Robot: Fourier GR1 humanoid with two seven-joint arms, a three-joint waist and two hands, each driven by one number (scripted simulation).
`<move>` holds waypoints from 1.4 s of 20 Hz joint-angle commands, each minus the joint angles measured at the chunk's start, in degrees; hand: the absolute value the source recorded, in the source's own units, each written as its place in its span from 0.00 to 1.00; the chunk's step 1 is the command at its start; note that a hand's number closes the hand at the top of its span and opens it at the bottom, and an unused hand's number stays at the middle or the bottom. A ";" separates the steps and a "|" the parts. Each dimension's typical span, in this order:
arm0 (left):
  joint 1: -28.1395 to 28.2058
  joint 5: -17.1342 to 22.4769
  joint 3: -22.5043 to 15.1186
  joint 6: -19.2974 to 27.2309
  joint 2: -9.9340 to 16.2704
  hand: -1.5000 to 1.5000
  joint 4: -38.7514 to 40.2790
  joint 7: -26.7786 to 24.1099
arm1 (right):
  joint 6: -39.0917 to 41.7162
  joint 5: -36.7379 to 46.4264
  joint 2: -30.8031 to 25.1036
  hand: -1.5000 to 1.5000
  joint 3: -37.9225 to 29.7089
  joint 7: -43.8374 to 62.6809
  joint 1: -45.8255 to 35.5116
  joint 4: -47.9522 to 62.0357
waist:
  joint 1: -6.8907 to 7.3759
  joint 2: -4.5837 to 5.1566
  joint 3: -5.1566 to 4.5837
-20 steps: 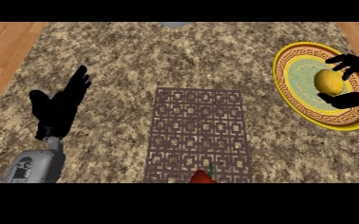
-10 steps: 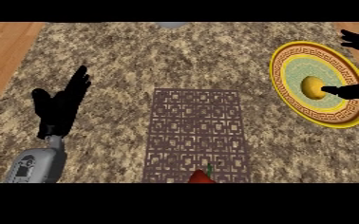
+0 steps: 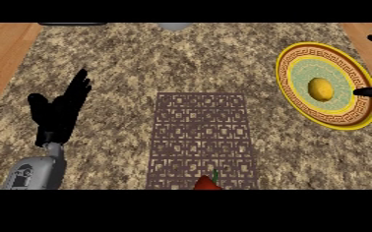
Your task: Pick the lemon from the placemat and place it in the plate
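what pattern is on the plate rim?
Yellow plate rim with an orange-brown band of key-like motifs, around a pale green centre holding the lemon. Head view, the only one.

We are seeing the yellow lemon (image 3: pixel 320 88) lying at the middle of the round plate (image 3: pixel 292 54), which is sitting at the counter's right edge. The brown patterned placemat (image 3: pixel 202 137) is lying flat at the counter's near edge, centred.

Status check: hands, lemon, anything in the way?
Left hand open, resting beside placemat. Right hand barely in view at plate edge. Lemon on plate, untouched.
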 commanded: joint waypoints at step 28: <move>-4.58 -0.58 0.83 -1.39 -0.42 0.50 1.74 1.68 | 9.33 1.04 -12.03 0.00 -0.95 -11.13 4.52 13.52 | 2.30 1.14 0.40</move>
